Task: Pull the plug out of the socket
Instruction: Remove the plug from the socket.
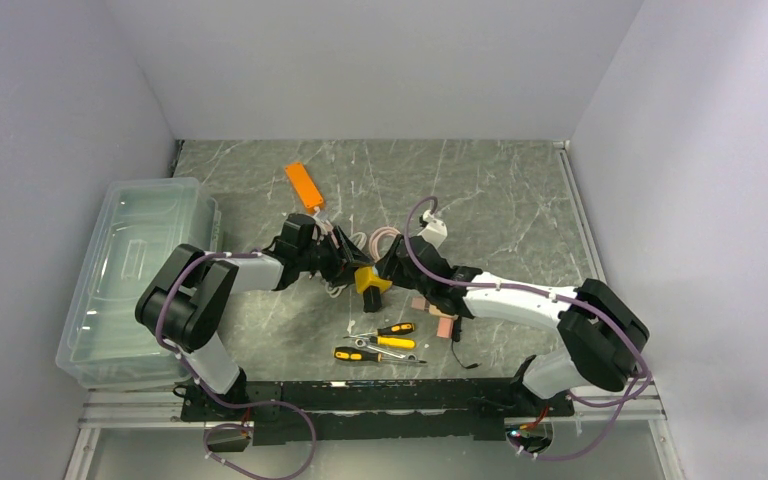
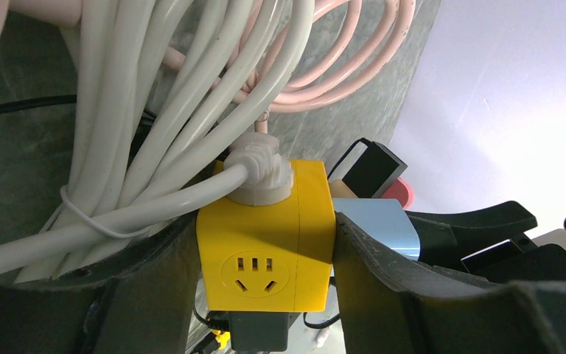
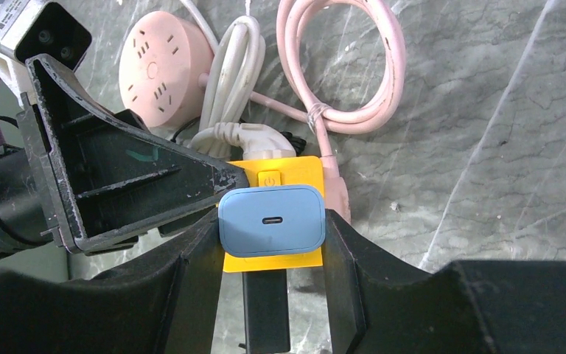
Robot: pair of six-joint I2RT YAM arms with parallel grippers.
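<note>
**Seated: blue plug (image 3: pixel 271 220) in yellow socket cube (image 2: pixel 265 236)**

L gripper (image 2: pixel 264 274) clamped cube's sides near table (image 1: pixel 500 200) center. R gripper (image 3: pixel 271 254) pinched the plug, flush w/ cube's side. White cable (image 2: pixel 155 110) left cube's top; pink cable (image 3: pixel 354 118) coiled beside.

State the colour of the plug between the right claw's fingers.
Plug: pale blue, best seen in the right wrist view.

yellow socket cube (image 2: pixel 265 243), pale blue plug (image 3: pixel 271 220), white cable (image 2: pixel 184 81), pink cable (image 3: pixel 393 66) — grey white-veined table (image 1: pixel 500 190)
</note>
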